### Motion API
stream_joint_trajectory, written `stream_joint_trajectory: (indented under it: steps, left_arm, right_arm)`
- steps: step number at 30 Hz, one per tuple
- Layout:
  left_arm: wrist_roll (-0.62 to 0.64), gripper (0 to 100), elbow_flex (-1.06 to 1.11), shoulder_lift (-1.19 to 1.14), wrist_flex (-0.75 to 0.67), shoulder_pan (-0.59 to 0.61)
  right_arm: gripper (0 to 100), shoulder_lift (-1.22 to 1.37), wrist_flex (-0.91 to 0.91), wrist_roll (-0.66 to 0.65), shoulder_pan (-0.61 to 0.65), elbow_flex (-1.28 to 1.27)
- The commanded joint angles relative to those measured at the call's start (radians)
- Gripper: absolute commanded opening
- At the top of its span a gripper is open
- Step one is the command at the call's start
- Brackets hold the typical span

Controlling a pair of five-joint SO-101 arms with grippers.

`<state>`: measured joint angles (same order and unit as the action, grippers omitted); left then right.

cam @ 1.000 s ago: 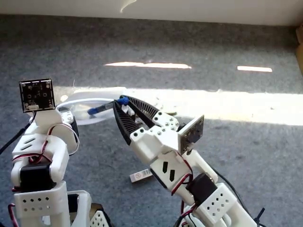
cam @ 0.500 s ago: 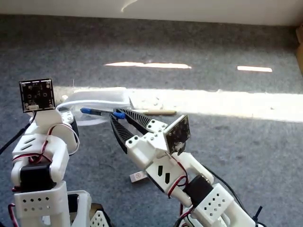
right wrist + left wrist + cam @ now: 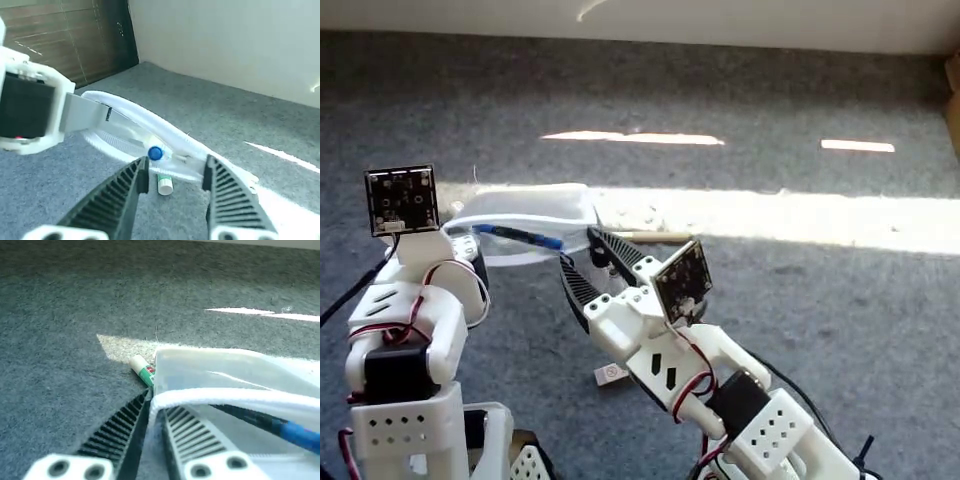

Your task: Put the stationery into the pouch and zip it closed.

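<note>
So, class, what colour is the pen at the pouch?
The pen is blue, shown best in the left wrist view.

The pen (image 3: 520, 236) is laid inside the pouch (image 3: 535, 205), whose rim is pinched by the left gripper (image 3: 152, 410). The right gripper (image 3: 578, 250) is held wide apart just beside the pouch's mouth. A glue stick (image 3: 142, 370) is seen just beside the pouch.

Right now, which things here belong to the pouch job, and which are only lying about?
Job: pouch; blue pen in it; glue stick; wooden stick, perhaps a pencil; small white piece.
Lying about: brown object at the edge; wooden blind.
</note>
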<state>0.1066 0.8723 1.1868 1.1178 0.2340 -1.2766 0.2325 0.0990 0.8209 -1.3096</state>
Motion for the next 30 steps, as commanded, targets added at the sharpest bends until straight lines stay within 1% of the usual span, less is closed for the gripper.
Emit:
stream_joint_trajectory:
  steps: [1,6,10,13,15,20,30]
  left_arm:
    - [0.009,1,0.002,-0.021,-0.048,-0.005]
    - [0.012,1,0.002,-0.021,-0.078,-0.005]
    - [0.014,1,0.002,-0.021,-0.109,-0.002]
    - [0.018,1,-0.004,-0.021,-0.138,0.030]
    - [0.048,1,-0.004,-0.021,-0.166,0.061]
    - [0.086,1,-0.036,-0.021,-0.215,0.147]
    - [0.086,1,-0.183,-0.021,-0.215,0.236]
  right_arm:
    - [21.5,-0.005,0.007,-0.009,0.004,0.018]
    - [21.5,-0.007,0.018,-0.008,-0.001,0.018]
    - [21.5,-0.007,0.165,-0.003,-0.002,0.105]
    - [21.5,-0.007,0.274,-0.002,-0.002,0.182]
    - [21.5,-0.007,0.311,-0.002,-0.019,0.216]
    - [21.3,0.001,0.311,-0.002,-0.071,0.228]
    - [21.3,0.002,0.311,-0.003,-0.073,0.225]
